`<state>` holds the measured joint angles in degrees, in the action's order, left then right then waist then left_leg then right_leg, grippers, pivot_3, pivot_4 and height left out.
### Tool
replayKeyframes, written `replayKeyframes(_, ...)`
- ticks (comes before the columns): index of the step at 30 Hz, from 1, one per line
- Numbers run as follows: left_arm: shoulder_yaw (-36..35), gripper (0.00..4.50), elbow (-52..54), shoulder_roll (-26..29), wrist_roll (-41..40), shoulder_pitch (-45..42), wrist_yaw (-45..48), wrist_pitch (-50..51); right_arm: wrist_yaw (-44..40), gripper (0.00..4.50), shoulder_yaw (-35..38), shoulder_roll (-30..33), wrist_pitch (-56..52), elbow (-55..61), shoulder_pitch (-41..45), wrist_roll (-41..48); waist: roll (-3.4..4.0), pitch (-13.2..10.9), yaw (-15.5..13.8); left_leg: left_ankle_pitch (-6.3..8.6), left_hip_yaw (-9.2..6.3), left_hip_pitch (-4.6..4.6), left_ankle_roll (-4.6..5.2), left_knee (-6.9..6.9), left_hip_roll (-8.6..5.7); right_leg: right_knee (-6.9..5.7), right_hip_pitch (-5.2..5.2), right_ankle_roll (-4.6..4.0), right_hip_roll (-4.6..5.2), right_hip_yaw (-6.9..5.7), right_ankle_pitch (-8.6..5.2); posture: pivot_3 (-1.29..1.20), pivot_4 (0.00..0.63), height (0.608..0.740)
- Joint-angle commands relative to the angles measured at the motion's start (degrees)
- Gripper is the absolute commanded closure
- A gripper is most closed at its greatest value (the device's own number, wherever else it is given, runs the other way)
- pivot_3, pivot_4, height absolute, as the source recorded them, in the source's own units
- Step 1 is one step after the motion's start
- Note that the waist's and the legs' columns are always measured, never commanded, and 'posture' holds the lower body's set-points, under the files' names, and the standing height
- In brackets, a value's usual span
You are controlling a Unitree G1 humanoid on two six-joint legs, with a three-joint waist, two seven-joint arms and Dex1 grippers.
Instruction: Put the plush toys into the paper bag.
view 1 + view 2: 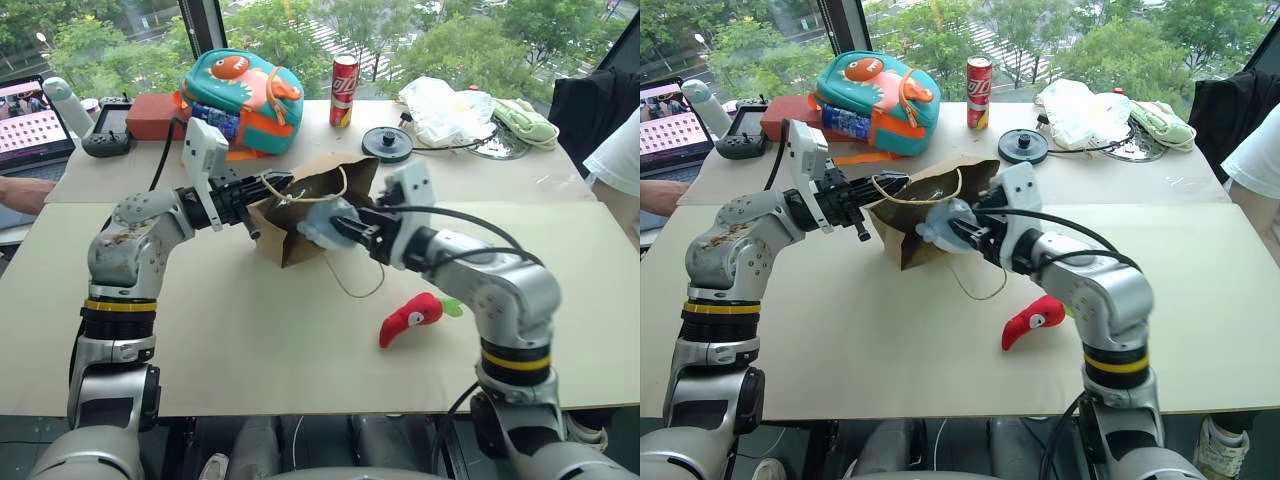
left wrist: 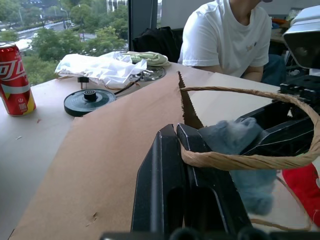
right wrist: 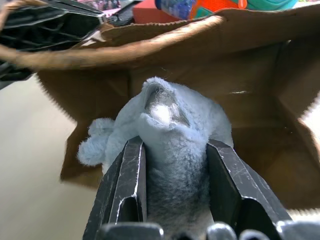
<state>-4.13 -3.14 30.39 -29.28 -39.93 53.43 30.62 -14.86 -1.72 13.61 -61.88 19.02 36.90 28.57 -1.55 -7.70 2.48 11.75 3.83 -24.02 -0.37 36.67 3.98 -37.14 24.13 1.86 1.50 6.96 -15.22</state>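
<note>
**Mia:** Where is the paper bag point(image 1: 310, 205)?

**Sam:** It is in the middle of the table point(image 1: 250, 330). It is tipped so its open mouth faces the robot. The left gripper point(image 1: 262, 192) holds it up. Its two black fingers are squeezed tight together on the bag's top edge, with a twine handle point(image 2: 250, 161) looped over them.

**Mia:** Is anything in the bag?

**Sam:** I can't see to the bottom. The part I can see from the right wrist is just brown paper. The grey-blue puffer fish point(image 3: 170, 135) is right at the mouth, in front of the opening. I can't tell if it has crossed the edge.

**Mia:** Who has the fish?

**Sam:** The right gripper point(image 1: 338, 228). Its fingers are part way apart and they pinch the soft fish from both sides.

**Mia:** How are the arms?

**Sam:** Both are lifted over the table. The left one reaches in from 9 o'clock of the bag. The right one reaches in from about 4 o'clock and points at the mouth.

**Mia:** And the red chili pepper point(image 1: 410, 317)?

**Sam:** It lies on the table at about 5 o'clock from the bag, well apart from it, beside the right arm. Nothing touches it.

**Mia:** What is behind the bag?

**Sam:** At 12 o'clock, a dinosaur backpack point(image 1: 240, 95) and a red can point(image 1: 344, 90). At 2 o'clock, a white plastic bag point(image 1: 445, 108).
</note>
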Motion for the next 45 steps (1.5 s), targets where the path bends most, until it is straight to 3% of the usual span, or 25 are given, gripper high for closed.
replayKeyframes(1, -0.51, 4.50, 2.08, 0.22, -0.88, -0.78, 0.21, -0.01, 2.97, 2.77, -0.44, -2.30, 4.39, -4.64, 2.92, -3.85, 0.00, 0.00, -0.03, 0.00, 0.00, -0.01, 0.00, 0.00, 0.00, 0.01, 0.01, 0.00, 0.00, 0.00, 0.00, 0.00, 0.150, 0.728)
replayKeyframes(8, -0.25, 4.50, 2.59, 0.26, -0.98, -0.33, 0.35, -0.03, 7.72, 2.77, 1.53, -5.36, 9.74, -14.10, 8.30, -9.50, 0.01, 0.00, 0.01, 0.00, 0.00, -0.07, 0.00, -0.01, 0.00, 0.00, 0.06, -0.01, 0.01, -0.02, 0.00, 0.00, 0.150, 0.728)
replayKeyframes(11, -0.47, 4.50, 2.51, 0.47, -1.10, -0.22, 0.48, -0.05, 8.81, 2.10, 2.27, -6.05, 9.76, -13.82, 8.58, -10.04, 0.02, 0.00, -0.01, 0.00, 0.00, -0.07, 0.00, -0.02, 0.00, 0.00, 0.06, -0.01, 0.02, -0.03, 0.00, 0.00, 0.150, 0.728)
replayKeyframes(17, -0.41, 4.50, 2.62, 0.53, -0.95, 0.13, 0.50, -0.13, 9.07, 0.03, 4.16, -7.57, 7.28, -11.04, 8.27, -8.53, 0.02, 0.00, 0.07, 0.00, 0.00, -0.08, 0.00, -0.02, 0.01, -0.01, 0.07, -0.01, 0.02, -0.02, 0.01, 0.00, 0.150, 0.728)
replayKeyframes(24, -0.51, 4.50, 2.08, 0.63, -0.78, -0.04, 0.54, -0.32, 4.53, 0.03, 4.87, -3.05, 0.89, -2.68, 5.54, -4.94, 0.02, 0.00, 0.00, 0.00, 0.00, -0.10, 0.00, -0.02, 0.00, 0.01, 0.06, -0.01, 0.03, -0.03, 0.01, 0.00, 0.150, 0.728)
replayKeyframes(31, -0.54, 4.50, 1.57, 0.74, -0.72, -0.09, 0.65, -0.53, -13.76, 0.03, 10.34, 19.03, -3.85, 14.22, -8.09, 6.35, 0.02, 0.00, -1.01, 0.02, -0.04, -0.19, 0.03, -0.02, -0.06, 0.16, 0.02, 0.02, 0.11, -0.07, -0.01, 0.00, 0.150, 0.728)
replayKeyframes(37, -0.43, 4.50, 0.98, 0.78, -0.55, -0.31, 0.86, -0.88, -26.14, 0.03, 11.55, 33.94, 2.23, 21.35, -21.55, 7.77, 0.02, 0.00, -0.55, 0.04, -0.10, -0.08, 0.06, -0.02, -0.02, 0.12, -0.04, 0.03, -0.03, -0.02, -0.02, 0.00, 0.150, 0.728)
replayKeyframes(45, -0.08, 4.50, 0.62, 0.49, -0.44, -0.64, 1.03, -0.90, -33.08, 0.03, 3.47, 42.48, 13.09, 19.12, -26.89, 0.52, 0.01, -0.01, -0.13, 0.04, -0.11, 0.03, 0.06, 0.08, -0.04, 0.08, -0.15, 0.06, -0.03, 0.02, -0.04, 0.00, 0.150, 0.728)
